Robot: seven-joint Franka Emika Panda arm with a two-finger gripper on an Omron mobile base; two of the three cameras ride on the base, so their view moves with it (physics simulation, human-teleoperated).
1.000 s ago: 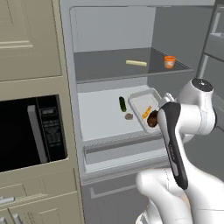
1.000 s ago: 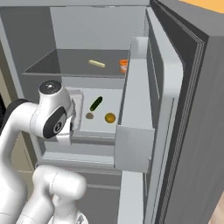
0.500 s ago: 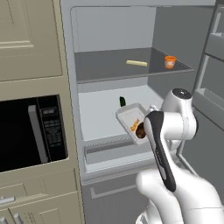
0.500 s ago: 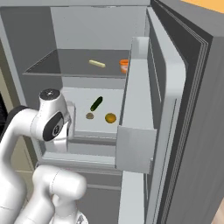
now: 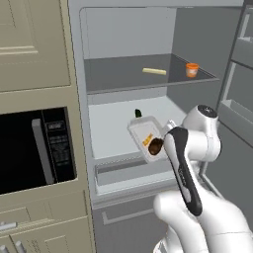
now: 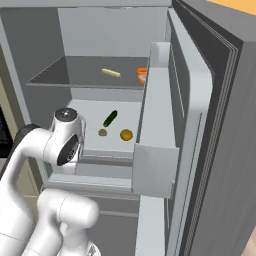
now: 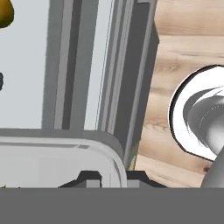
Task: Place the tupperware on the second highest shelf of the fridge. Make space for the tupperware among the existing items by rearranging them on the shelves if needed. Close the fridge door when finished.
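The tupperware (image 5: 147,138), a pale tray with orange and brown food in it, hangs tilted in front of the white second highest shelf (image 5: 111,126) of the open fridge (image 5: 128,39). My gripper (image 7: 114,177) is shut on the tupperware's rim (image 7: 65,151), and in the left base view my forearm hides the hand. On the white shelf lie a dark green cucumber (image 6: 110,118), a grey-brown lump (image 6: 102,132) and a yellow round fruit (image 6: 126,134). The dark upper shelf (image 5: 118,79) holds a pale yellow stick (image 5: 154,71) and an orange cup (image 5: 192,69).
The fridge door (image 6: 200,130) stands open on the right, its grey bin (image 6: 155,170) jutting out close to the arm. A black microwave (image 5: 34,148) and beige cabinets (image 5: 29,44) flank the fridge on the left. Wood floor (image 7: 183,65) lies below.
The arm has carried the tupperware left and down, from over the shelf's right part to its front edge. The foods on the shelves have not moved.
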